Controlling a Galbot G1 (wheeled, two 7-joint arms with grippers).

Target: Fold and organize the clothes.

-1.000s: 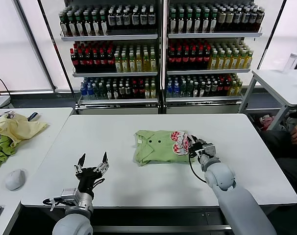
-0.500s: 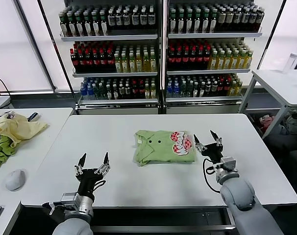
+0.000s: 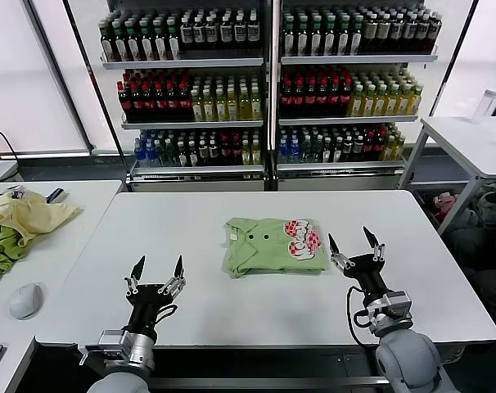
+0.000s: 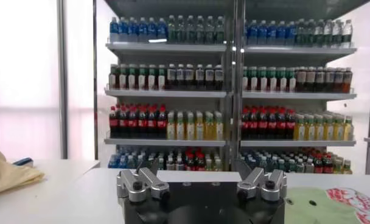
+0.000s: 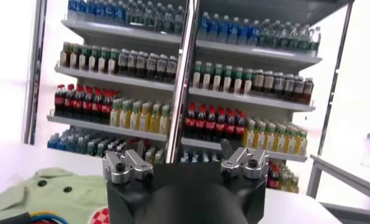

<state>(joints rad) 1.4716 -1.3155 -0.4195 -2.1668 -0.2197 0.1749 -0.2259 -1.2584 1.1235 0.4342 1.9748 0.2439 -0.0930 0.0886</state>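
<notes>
The light green shirt [image 3: 268, 246] lies folded in a neat rectangle at the middle of the white table [image 3: 191, 221], collar and dark buttons up, red-and-white print at its right end. My right gripper [image 3: 349, 237] stands open and empty, fingers pointing level toward the back of the table, a short way to the right of the shirt and apart from it. Near the table's front left edge my left gripper [image 3: 158, 264] is also open and empty, well clear of the shirt. The shirt's edge shows in the left wrist view [image 4: 331, 204] and the right wrist view [image 5: 45, 192], beside the open left gripper [image 4: 202, 182] and right gripper [image 5: 185, 165].
A pale yellow garment [image 3: 27, 213] and a darker green cloth [image 3: 1, 254] lie on the left side table, with a grey mouse [image 3: 24, 300] near them. Shelves of bottles [image 3: 264, 82] stand behind the table. Another white table [image 3: 469, 139] is at the back right.
My right gripper let go of the shirt's right end, opened wide and drew back toward the table's front right. The shirt stayed folded in place. The left gripper held still.
</notes>
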